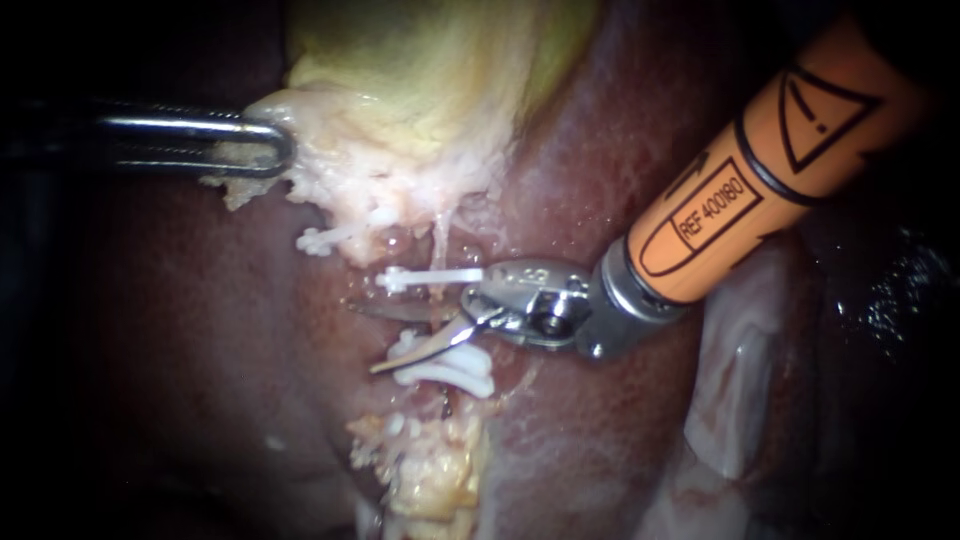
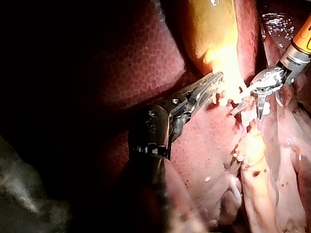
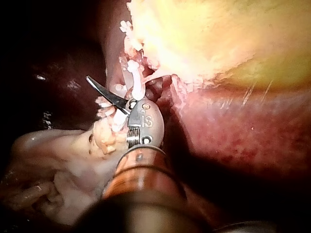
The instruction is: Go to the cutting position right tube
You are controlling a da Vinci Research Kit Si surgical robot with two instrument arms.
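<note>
Blades of our right instrument [image 1: 362,338] stand wide between upper clip [image 1: 430,277] and lower clips [image 1: 455,372]; we centre there, touching neither. Left instrument [image 1: 285,150]: jaws clamped on gallbladder [image 1: 420,80] edge.

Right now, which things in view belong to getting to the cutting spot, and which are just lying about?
In the job: orange-shafted right instrument with steel blades; thin pale tube; white plastic clips on it; grey steel left instrument holding the yellow-white gallbladder.
Lying about: dark red liver; pale glistening tissue fold beside the orange shaft.

Polished metal right instrument [image 1: 365,338], glossy wet liver [image 1: 200,350]
</note>
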